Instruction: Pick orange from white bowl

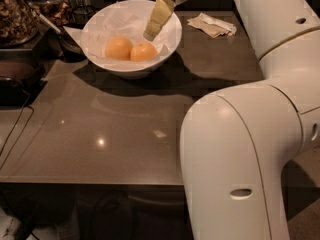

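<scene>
The robot's white arm [240, 149] fills the near-right corner of the counter and rises along its right edge. The dark, glossy counter [115, 129] stretches away under it. The white bowl [131, 70] stands close to the far edge, left of centre, lined with crumpled paper [117, 20]. Dark containers of nuts [17, 14] crowd the far-left corner, just beside the bowl. A folded napkin [212, 25] lies near the far edge, to the bowl's right.

Inside the bowl two fruits sit touching. The orange [144, 51] is on the side toward the right edge, and a second orange [119, 48] is on the side toward the left edge. The gripper [149, 34] hangs tilted over the bowl's right half, its tip just above the orange's far side and not touching it. Whether it is parted or closed I cannot tell.

The step in hand looks like the descent to grasp. To do it well, the gripper should probably centre over the orange's crown rather than its far shoulder. It should spread wider than the fruit and come straight down, straddling it from far edge to near edge, since the neighbour does not crowd that line. The skin is smooth and round, so a gentle grip at the widest girth seems safest, as a high pinch could squirt the fruit out. The paper may bunch, so the lift should be slow and clear of the rim.
</scene>
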Robot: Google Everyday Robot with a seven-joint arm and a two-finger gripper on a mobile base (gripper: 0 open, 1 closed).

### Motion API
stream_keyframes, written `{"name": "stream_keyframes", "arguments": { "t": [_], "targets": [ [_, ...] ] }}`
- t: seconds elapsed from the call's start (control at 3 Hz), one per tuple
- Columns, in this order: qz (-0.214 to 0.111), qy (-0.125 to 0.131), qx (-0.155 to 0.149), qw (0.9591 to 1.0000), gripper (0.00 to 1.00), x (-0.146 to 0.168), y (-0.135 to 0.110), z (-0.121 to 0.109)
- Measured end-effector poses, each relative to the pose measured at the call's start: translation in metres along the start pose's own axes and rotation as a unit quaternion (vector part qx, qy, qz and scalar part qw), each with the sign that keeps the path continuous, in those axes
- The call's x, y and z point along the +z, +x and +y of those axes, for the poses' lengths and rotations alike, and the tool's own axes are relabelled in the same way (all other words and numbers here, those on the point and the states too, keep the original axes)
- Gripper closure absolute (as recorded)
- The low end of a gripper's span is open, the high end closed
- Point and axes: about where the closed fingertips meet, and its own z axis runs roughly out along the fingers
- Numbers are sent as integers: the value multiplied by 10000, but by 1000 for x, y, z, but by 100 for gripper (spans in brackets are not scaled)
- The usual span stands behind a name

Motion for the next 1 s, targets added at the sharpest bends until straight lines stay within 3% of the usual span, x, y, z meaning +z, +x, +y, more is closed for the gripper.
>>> {"name": "stream_keyframes", "arguments": {
  "t": [1.0],
  "targets": [
    [448,-26,143,9989,20,37,1,-1]
  ]
}}
